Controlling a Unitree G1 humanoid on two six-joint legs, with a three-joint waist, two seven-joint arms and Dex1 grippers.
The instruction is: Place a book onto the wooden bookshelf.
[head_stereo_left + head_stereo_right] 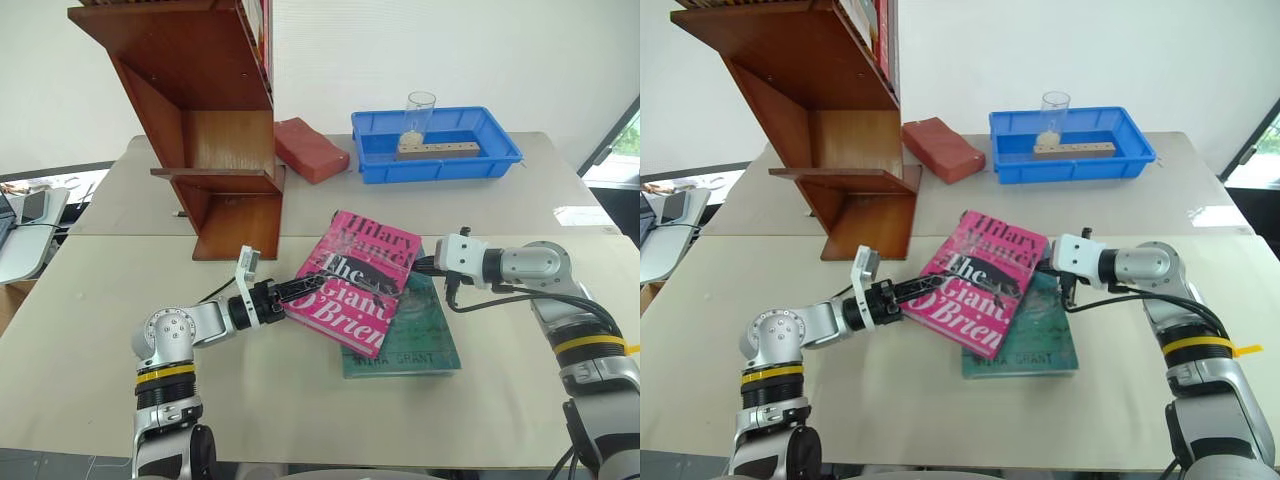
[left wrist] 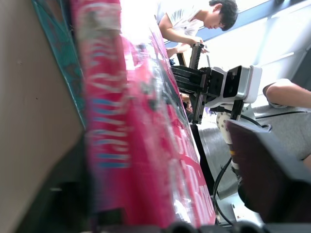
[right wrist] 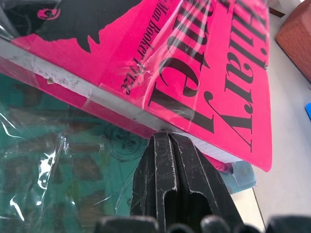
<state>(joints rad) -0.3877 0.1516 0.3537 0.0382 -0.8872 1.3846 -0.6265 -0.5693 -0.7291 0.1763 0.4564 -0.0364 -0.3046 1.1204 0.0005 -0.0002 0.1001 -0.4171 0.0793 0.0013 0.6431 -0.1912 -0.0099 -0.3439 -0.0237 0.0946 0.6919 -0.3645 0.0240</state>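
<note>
With the pink book (image 1: 358,283) lying tilted across the teal book (image 1: 420,335) in front of the wooden bookshelf (image 1: 205,120), the left gripper (image 1: 300,288) is closing its jaws over the cover edge while the right gripper (image 3: 171,145), jaws pressed together, is propping the far edge, so the clamp should seat fully before lifting.

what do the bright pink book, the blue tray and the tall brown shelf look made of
Bright pink paperback book: paper, in glossy plastic wrap that shows wrinkled glare. Blue tray: probably moulded plastic, uniform colour and rounded rim. Tall reddish-brown bookshelf: wood or veneer, smooth with faint sheen.
</note>
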